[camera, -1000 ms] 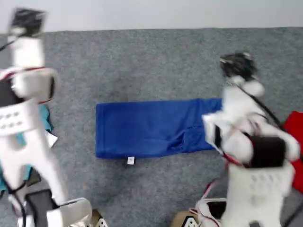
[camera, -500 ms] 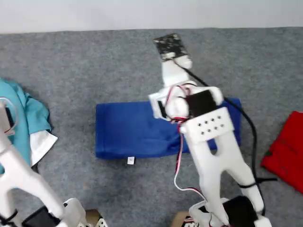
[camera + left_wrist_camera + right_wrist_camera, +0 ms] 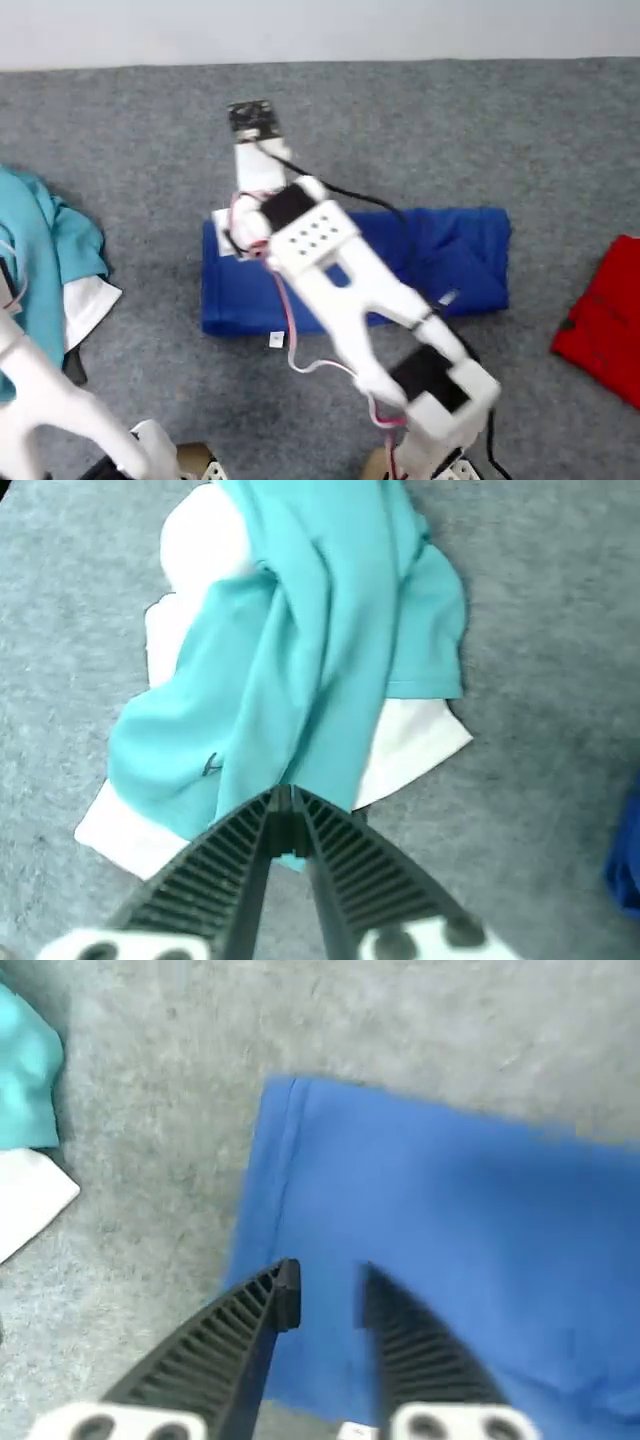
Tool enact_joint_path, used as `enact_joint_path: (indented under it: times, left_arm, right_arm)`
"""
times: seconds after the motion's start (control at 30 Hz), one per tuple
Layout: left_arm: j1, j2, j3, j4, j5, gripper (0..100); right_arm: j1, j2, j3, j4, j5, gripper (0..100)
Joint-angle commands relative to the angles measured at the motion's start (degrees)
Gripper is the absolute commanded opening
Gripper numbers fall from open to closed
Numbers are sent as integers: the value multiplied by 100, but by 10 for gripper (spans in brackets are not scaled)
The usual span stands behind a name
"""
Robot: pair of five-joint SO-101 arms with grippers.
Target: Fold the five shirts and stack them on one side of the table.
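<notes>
Over the gray table (image 3: 450, 120), the right end effector (image 3: 325, 1295) hangs, fingers apart, above a blue shirt (image 3: 460, 250) folded lengthwise. Left end effector (image 3: 290, 812), fingers together, meets a crumpled teal shirt (image 3: 310, 650).

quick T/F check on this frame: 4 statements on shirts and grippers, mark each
1. The right gripper is open above the blue shirt. True.
2. The red shirt lies on top of the blue shirt. False: it lies apart from it, at the right edge of the high view.
3. The teal shirt lies on a white shirt. True.
4. The left gripper is wide open. False: its fingers are together, over the teal shirt.
</notes>
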Motion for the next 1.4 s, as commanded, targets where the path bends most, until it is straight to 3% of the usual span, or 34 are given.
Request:
enact_joint_path:
  times: [0.0, 0.4, 0.87, 1.2, 1.37]
  left_arm:
    - [-167, -404, 330, -246, -211, 5]
    - [-290, -1600, 1622, -607, -352, 5]
    - [-290, -2910, 2668, -607, -800, 5]
    - [-290, -3051, 2923, -607, -791, 5]
    - [-290, -3051, 2923, -607, -791, 5]
  right_arm:
    - [-215, 699, -1371, 593, -299, 301]
    - [-804, 3037, -4070, 1464, -308, 299]
    - [-1015, 3899, -4545, 1446, -457, 299]
    - [-998, 4409, -4554, 1341, -440, 296]
    - [-936, 4664, -4554, 1297, -440, 184]
